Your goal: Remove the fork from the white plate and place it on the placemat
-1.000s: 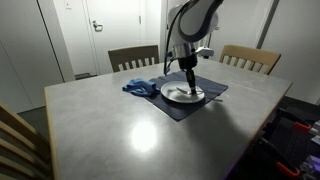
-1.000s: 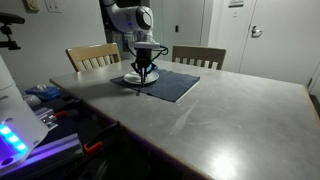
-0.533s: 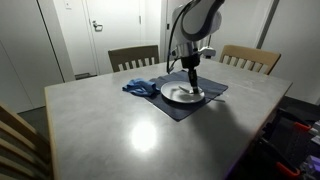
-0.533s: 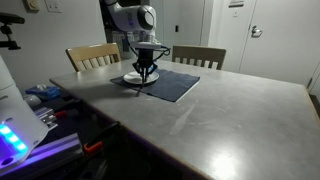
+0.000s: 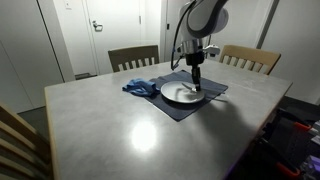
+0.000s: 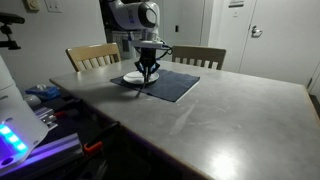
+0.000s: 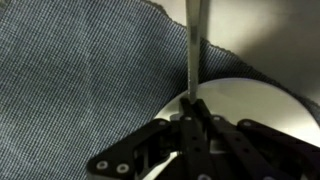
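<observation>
Gripper (image 7: 195, 118) is drawn narrow, fingers pinching the middle of the fork (image 7: 192, 50). In the wrist view the fork's shaft reaches from the white plate (image 7: 262, 108) rim out over the placemat (image 7: 80, 80). Whether it touches either cannot be told. A blue cloth (image 5: 140, 87) lies beside the plate on the table (image 5: 120, 130).

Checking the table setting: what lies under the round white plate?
The round white plate sits on a dark blue-grey woven placemat on the grey table. The mat beneath the plate is covered, so anything there is unseen.
</observation>
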You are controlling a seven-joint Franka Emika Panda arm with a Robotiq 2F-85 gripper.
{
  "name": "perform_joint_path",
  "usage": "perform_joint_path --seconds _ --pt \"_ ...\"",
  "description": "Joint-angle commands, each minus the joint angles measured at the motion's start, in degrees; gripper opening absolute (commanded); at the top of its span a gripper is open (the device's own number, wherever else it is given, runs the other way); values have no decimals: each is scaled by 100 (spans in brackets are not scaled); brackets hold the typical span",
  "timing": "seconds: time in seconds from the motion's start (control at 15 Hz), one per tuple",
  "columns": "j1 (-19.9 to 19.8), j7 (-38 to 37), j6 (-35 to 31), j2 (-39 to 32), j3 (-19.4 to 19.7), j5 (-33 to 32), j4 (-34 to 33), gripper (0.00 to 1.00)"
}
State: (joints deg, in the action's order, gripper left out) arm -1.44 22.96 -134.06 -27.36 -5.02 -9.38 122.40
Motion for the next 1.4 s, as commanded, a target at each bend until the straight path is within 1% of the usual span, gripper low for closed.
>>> perform_joint_path --seconds 0.0,0.2,0.4,0.53,0.87,1.33 --pt "-92 -50 -309 340 38 103 395 2" --pt "-194 -138 -609 461 40 354 570 2" --pt "-365 -151 -1104 536 16 833 765 2" --pt "-407 -182 -1226 572 72 901 812 2" --pt "-411 -412 -1115 665 320 756 705 2" --pt "-508 -359 -842 441 429 868 164 2"
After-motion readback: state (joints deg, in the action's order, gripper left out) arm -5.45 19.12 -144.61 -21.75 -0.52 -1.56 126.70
